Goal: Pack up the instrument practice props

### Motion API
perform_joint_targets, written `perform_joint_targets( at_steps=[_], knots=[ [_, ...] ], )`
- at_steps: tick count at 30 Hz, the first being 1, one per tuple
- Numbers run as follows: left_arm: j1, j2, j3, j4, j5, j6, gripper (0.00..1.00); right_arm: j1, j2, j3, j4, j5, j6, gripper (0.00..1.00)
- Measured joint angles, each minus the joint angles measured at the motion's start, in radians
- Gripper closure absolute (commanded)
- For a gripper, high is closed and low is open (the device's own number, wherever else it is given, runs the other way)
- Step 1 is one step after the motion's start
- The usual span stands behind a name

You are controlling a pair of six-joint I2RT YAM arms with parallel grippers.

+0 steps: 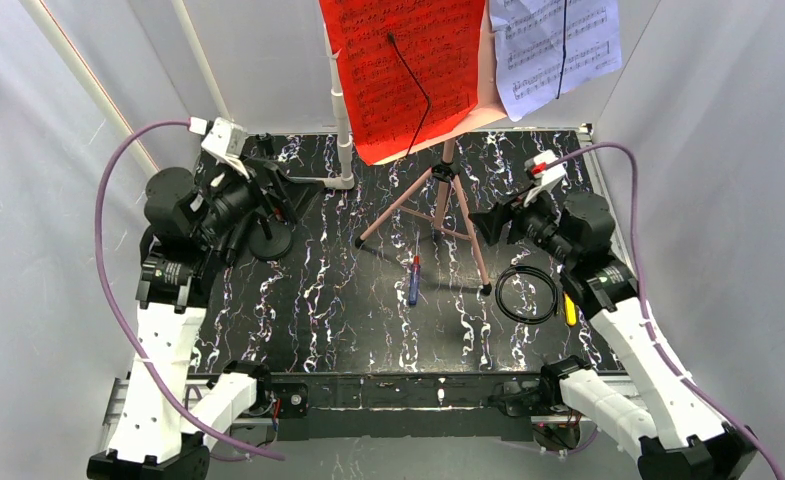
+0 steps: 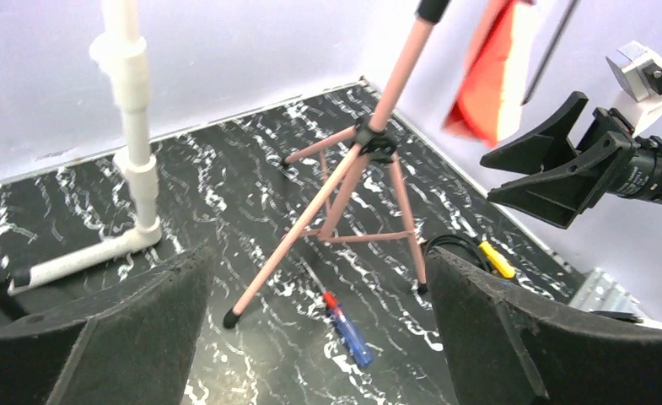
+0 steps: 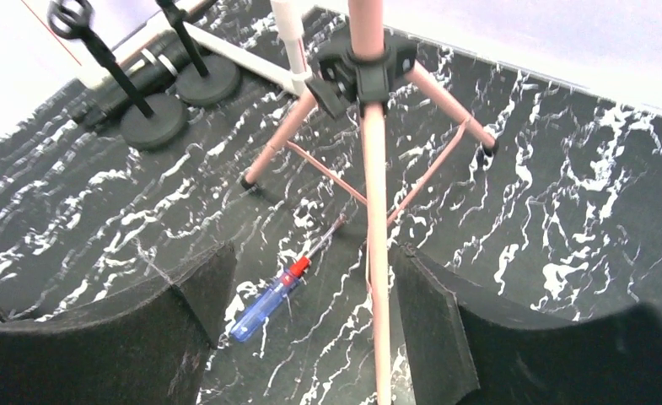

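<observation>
The pink rack [image 1: 438, 195] stands mid-tabletop toward the far edge, one leg [image 3: 376, 253] in front of the parted jaws of our right gripper [image 3: 310, 278]. We should centre on that leg before closing. Our left gripper [image 2: 319, 261] gapes wide, holding nothing.

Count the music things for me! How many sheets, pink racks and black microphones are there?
Music sheets: 2, the red sheet and the white sheet
Pink tripod rack: 1
Black microphones on round bases: 2
Total: 5
</observation>
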Motion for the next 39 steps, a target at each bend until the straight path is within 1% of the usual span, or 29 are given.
perform_joint_targets(
  at_steps=[7,11,16,21,27,32,39],
  knots=[
    [-0.003,0.095,0.181,-0.022,0.108,-0.065,0.09,0.0,-0.019,0.228,-0.151,-0.061,0.012,0.22],
    [-0.016,0.137,0.259,-0.034,0.134,-0.098,0.1,0.0,0.001,0.368,-0.215,-0.129,0.019,0.22],
    [-0.043,0.208,0.39,-0.07,0.137,-0.117,0.11,0.0,0.104,0.591,-0.293,-0.231,0.019,0.22],
    [-0.092,0.275,0.495,-0.098,0.114,-0.122,0.12,0.0,0.214,0.757,-0.317,-0.314,0.024,0.22],
    [-0.15,0.334,0.564,-0.134,0.063,-0.111,0.14,0.0,0.299,0.84,-0.304,-0.389,0.061,0.22],
    [-0.195,0.386,0.626,-0.16,0.006,-0.093,0.15,0.0,0.368,0.918,-0.246,-0.431,0.105,0.23],
    [-0.249,0.466,0.726,-0.18,-0.051,-0.07,0.19,0.024,0.473,1.022,-0.151,-0.447,0.138,0.31]
  ],
)
